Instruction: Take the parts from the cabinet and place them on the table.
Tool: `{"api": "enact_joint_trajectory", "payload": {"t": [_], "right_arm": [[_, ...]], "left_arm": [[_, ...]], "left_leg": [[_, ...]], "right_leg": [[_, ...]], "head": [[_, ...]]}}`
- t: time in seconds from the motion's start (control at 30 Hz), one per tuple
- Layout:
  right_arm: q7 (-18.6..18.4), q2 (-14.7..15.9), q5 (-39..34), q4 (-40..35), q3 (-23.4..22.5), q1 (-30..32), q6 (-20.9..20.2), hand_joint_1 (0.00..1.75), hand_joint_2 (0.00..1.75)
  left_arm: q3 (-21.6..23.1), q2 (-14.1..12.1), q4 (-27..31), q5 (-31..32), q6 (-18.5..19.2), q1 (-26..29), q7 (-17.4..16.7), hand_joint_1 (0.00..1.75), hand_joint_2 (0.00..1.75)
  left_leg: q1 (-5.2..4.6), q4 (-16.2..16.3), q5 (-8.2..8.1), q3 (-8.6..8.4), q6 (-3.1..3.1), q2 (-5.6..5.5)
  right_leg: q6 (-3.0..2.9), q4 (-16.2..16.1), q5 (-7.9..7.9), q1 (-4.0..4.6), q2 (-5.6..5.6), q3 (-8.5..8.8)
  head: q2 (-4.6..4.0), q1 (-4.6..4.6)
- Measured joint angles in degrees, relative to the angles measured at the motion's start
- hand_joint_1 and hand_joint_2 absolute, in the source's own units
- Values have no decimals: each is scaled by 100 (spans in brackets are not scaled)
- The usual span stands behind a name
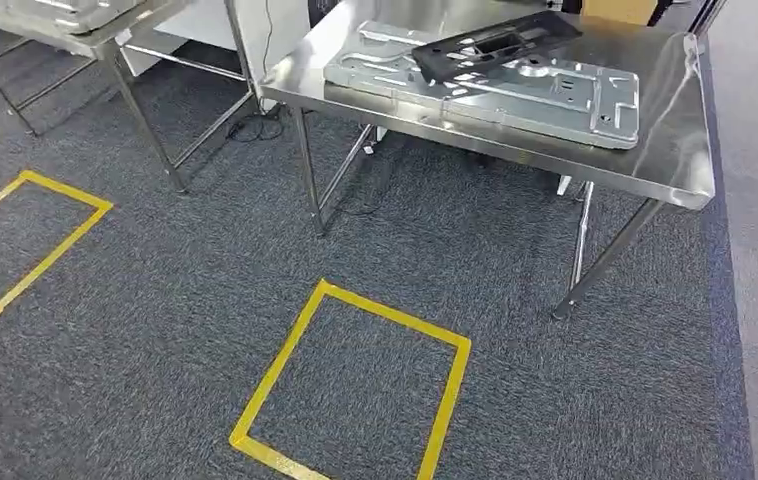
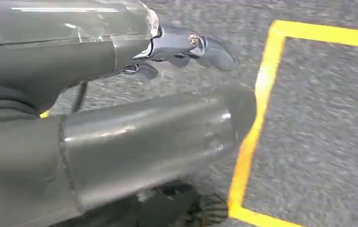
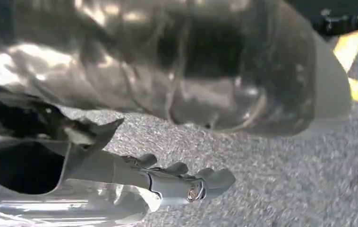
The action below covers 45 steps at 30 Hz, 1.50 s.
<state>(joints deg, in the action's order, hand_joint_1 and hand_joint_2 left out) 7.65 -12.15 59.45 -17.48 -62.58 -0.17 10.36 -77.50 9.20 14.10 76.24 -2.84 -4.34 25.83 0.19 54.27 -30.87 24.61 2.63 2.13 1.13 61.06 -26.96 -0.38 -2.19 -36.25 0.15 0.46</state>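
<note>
Below, both hands empty, fingers apart.

Dark grey carpet marked with two yellow tape squares, a steel desk on slim metal legs at upper right, and a second steel desk at upper left.

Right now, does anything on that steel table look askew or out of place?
Mildly. The black part lies tilted across the silver metal panel, not squared with it. The panel sits flat on the table, within its edges. No damage or spill visible.
</note>
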Motion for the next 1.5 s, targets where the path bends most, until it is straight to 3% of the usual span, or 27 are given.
{"api": "enact_joint_trajectory", "payload": {"t": [0.07,0.13,0.17,0.23,0.27,0.3,0.43,0.5,0.6,0.67,0.73,0.77,0.8,0.93,0.97,1.0,1.03,1.1,1.13,1.17,1.23,1.27,1.3,1.33,1.43,1.47,1.5], "right_arm": [[-131,24,55,46,-4,3,-33,0,0],[-218,41,81,89,-9,6,-81,0,0],[-256,50,92,107,-9,4,-116,0,0],[-308,68,135,138,-9,2,-133,0,0],[-321,76,142,149,-9,-2,-155,0,0],[-339,96,146,155,-9,-3,-184,0,0],[-352,116,155,205,-11,-29,-236,0,0],[-356,122,159,227,-11,-37,-306,0,0],[-358,131,173,247,-11,-32,-339,0,0],[-365,131,173,258,-11,-34,-352,0,0],[-367,131,173,273,-11,-46,-354,0,0],[-371,131,173,282,-11,-52,-367,0,0],[-371,131,175,284,-11,-60,-378,0,0],[-374,135,190,291,-11,-93,-396,0,0],[-374,135,197,291,-11,-95,-402,0,0],[-374,142,197,291,-11,-95,-402,0,0],[-373,142,199,293,-11,-86,-402,0,0],[-404,142,207,302,-13,-75,-428,0,0],[-417,142,219,308,-13,-75,-439,0,0],[-437,142,238,315,-13,-75,-452,0,0],[-450,142,280,321,-13,-78,-483,0,0],[-454,140,310,326,-11,-76,-483,0,0],[-457,140,350,334,-11,-68,-481,0,0],[-457,136,391,343,-9,-67,-466,0,0],[-420,83,483,361,18,-113,-398,0,0],[-404,65,498,363,22,-121,-391,0,0],[-404,37,522,369,28,-121,-391,0,0]], "left_arm": [[-2,-4,2,9,-7,0,4,0,0],[0,-4,2,15,-7,4,4,0,0],[-2,-4,2,20,-7,18,4,0,0],[0,-2,2,39,-4,27,4,0,0],[0,0,2,55,-2,23,2,0,0],[0,33,0,55,-2,20,0,0,0],[0,33,2,57,-7,10,-11,0,0],[0,26,2,57,-11,18,-11,0,0],[2,26,2,59,-13,1,-13,0,0],[0,28,2,57,-13,23,-15,0,0],[0,26,2,57,-13,31,-15,0,0],[0,24,2,57,-13,29,-15,0,0],[0,24,2,57,-13,20,-15,0,0],[0,17,2,57,-15,29,-15,0,0],[0,19,2,57,-15,34,-15,0,0],[0,22,2,57,-15,42,-15,0,0],[0,22,2,57,-15,33,-17,0,0],[0,22,2,55,-13,11,-20,0,0],[0,22,2,55,-13,12,-20,0,0],[0,22,2,57,-7,22,-31,0,0],[0,22,2,41,2,34,-44,0,0],[0,17,2,6,22,32,-46,0,0],[0,11,2,-15,44,30,-46,0,0],[0,-2,2,-50,89,15,-48,0,0],[-4,-92,2,-90,175,40,-81,0,0],[-9,-134,2,-107,188,63,-81,0,0],[-9,-157,2,-122,195,64,-79,0,0]], "left_leg": [[-15,32,103,154,47,-80],[-38,84,172,297,46,-190],[-42,120,197,357,35,-263],[-44,200,219,414,9,-382],[-44,242,223,444,2,-435],[-41,279,226,504,-18,-462],[-15,297,310,611,-173,-650],[-29,516,125,714,-224,-418],[27,1806,-549,1327,-323,-276],[61,2117,-536,1438,-367,-247],[83,1339,-92,1009,-373,-189],[83,784,134,698,-359,-68],[76,339,206,456,-335,160],[0,268,222,524,-185,-3],[51,181,293,489,-119,-65],[53,160,329,478,-93,-97],[55,158,358,518,-44,-146],[38,174,394,591,3,-249],[27,184,406,617,4,-308],[23,203,411,634,-3,-387],[22,257,409,653,-9,-554],[22,283,400,656,-24,-630],[27,314,392,674,-42,-689],[-12,383,377,733,-99,-742],[50,338,446,797,-232,-931],[42,347,448,829,-271,-977],[44,450,370,852,-280,-707]], "right_leg": [[22,851,-605,-21,168,-299],[23,1492,-871,-19,193,-471],[16,1428,-805,-19,197,-373],[-24,582,-421,-19,240,211],[-59,59,-239,-19,357,534],[-116,-242,-326,-11,632,685],[-173,-290,-245,17,436,645],[-266,-382,-178,-45,299,648],[-288,-376,-156,-36,85,581],[-276,-365,-146,-37,-47,557],[-265,-351,-146,-41,-176,557],[-250,-342,-149,-41,-227,571],[-218,-337,-152,-31,-278,579],[-72,-351,-126,-14,-439,600],[-28,-334,-144,2,-475,596],[10,-246,-235,-47,-212,577],[4,80,-522,-47,46,426],[8,978,-1004,-48,176,27],[10,1306,-1101,-46,189,-116],[6,1384,-1047,-45,193,-143],[-24,735,-585,-47,227,197],[-51,231,-336,-48,334,447],[-87,-162,-242,-54,579,620],[-106,-280,-305,-67,772,651],[-146,-248,-284,-8,574,628],[-205,-323,-245,-70,494,650],[-236,-354,-220,-73,391,668]], "head": [[0,0],[0,-2],[0,-2],[0,-2],[0,-2],[0,-2],[0,-2],[0,-4],[0,-4],[0,-4],[0,-4],[0,-4],[0,-4],[0,-4],[0,-2],[0,0],[0,0],[0,0],[0,0],[0,0],[0,0],[0,0],[0,0],[0,-2],[0,0],[0,0],[0,0]]}}
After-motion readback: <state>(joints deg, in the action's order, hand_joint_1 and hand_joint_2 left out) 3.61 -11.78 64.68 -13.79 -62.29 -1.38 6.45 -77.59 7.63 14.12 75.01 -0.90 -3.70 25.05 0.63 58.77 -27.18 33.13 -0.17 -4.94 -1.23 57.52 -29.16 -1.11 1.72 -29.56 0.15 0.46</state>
